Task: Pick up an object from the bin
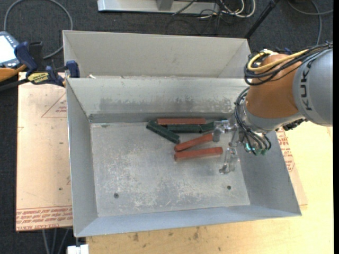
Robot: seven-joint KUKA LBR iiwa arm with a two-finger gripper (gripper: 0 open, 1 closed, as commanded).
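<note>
— How many pieces are in the bin (159, 190)?

— Five slim, straight, flat-sided bars, lying loose toward one o'clock from the middle of the floor. Three are red-brown and two are dark green. The upper red-brown bar (180, 121) lies along the foot of the back wall. The middle red-brown bar (193, 142) slants up to the right, and the lower red-brown bar (198, 153) lies nearly level just beneath it.

— And the green ones?

— One dark green bar (163, 132) slants down to the right at the nine o'clock end of the group. The second dark green bar (207, 126) lies nearly level along the six o'clock side of the upper red one, reaching past its right end.

— What are the surfaces like?

— The bars look matte and smooth. The bin is dull grey sheet metal, scuffed and blotchy on the floor.

— Where is the tool?

— The gripper (226, 147) is at three o'clock from the bars, low over the floor, below the arm's orange cover (270, 94). Its metal fingers (228, 165) stand apart — one toward twelve, one toward six. The right ends of the middle and lower red-brown bars reach just to the gap between them. Whether either end is touched, I can't tell.
</note>
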